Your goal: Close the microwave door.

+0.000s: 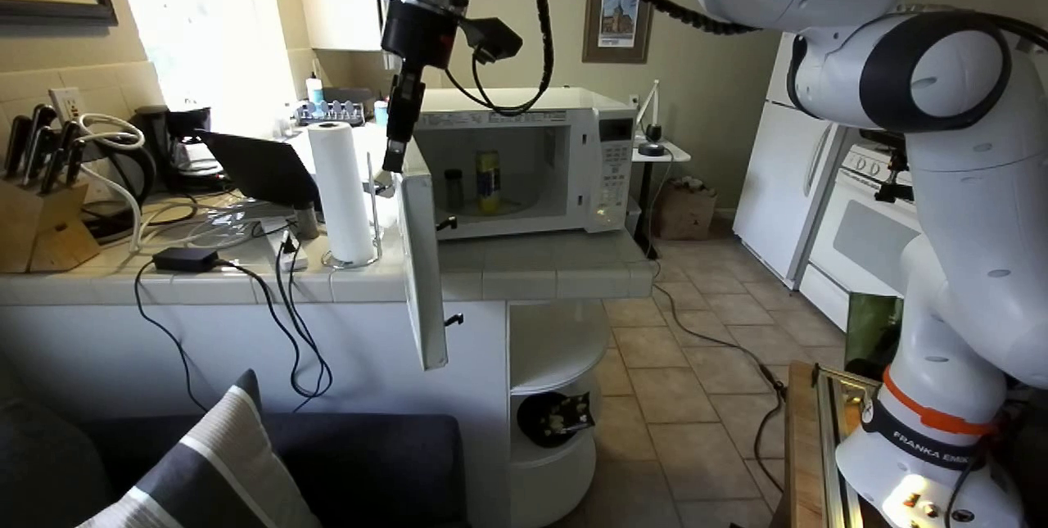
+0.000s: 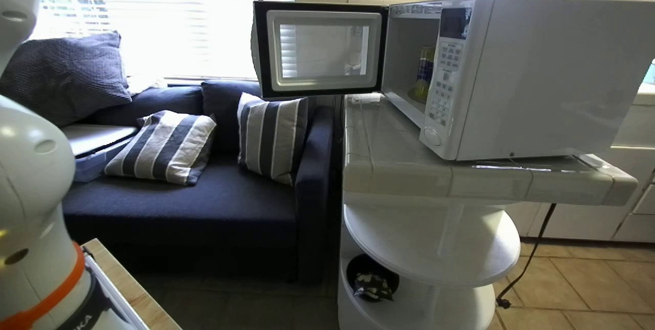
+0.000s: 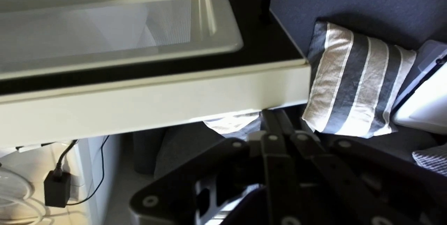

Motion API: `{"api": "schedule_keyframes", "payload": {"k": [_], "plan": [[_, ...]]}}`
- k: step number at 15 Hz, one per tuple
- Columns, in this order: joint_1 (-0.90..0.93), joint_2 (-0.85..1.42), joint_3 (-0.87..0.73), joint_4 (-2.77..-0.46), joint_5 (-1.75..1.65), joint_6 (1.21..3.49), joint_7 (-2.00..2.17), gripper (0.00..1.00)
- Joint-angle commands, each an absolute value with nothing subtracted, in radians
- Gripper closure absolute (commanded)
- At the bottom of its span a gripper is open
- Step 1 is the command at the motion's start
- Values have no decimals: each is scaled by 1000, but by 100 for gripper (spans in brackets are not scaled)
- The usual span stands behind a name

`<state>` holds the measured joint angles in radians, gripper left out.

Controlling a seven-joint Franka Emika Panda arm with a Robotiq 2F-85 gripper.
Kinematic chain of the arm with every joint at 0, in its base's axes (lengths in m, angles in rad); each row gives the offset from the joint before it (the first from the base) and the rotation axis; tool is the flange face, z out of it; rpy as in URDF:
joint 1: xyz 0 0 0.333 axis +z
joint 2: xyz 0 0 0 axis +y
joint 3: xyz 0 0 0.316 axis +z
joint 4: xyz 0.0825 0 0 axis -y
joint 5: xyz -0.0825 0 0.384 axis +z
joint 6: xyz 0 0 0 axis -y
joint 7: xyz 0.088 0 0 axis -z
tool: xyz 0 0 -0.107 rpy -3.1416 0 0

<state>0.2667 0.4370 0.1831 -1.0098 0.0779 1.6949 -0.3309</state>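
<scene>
The door (image 2: 322,49) stands wide open, swung out from the left of the microwave (image 2: 552,79), about square to its front, with two dark latches (image 1: 447,223) showing along its free edge. The microwave sits on the table (image 1: 540,256), and the door's free end juts out past the table's edge. Inside the microwave are an upright yellow and blue can (image 1: 488,182) and, beside it, a shorter dark jar (image 1: 453,189). The arm (image 1: 966,168) reaches across above, and the pincer (image 3: 274,112) points down at the door's top edge, on its outer side, close to the free corner. Its fingers (image 3: 274,144) are pressed together and have hold of nothing; whether the tips touch the door I cannot tell. A paper roll (image 1: 341,192) stands upright near the door's outer side; farther along the table are a tilted dark screen (image 1: 260,170), a black adapter (image 1: 187,259) near the front edge and a knife block (image 1: 45,221). Under the table are rounded shelves (image 2: 435,243) with a black bowl (image 2: 356,263) holding a packet (image 2: 372,287). Beside the table is a sofa (image 2: 204,202) with striped pillows (image 2: 161,147).
</scene>
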Motion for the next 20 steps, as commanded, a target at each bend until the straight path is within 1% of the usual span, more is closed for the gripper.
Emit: {"api": "schedule_keyframes", "payload": {"k": [1,11,16,20], "plan": [[274,457,170,-965,50,1600,-308,100],[274,468,112,-906,-62,1136,-214,100],[274,460,60,-913,-129,1052,-84,100],[275,450,12,-935,-186,1076,32,100]]}}
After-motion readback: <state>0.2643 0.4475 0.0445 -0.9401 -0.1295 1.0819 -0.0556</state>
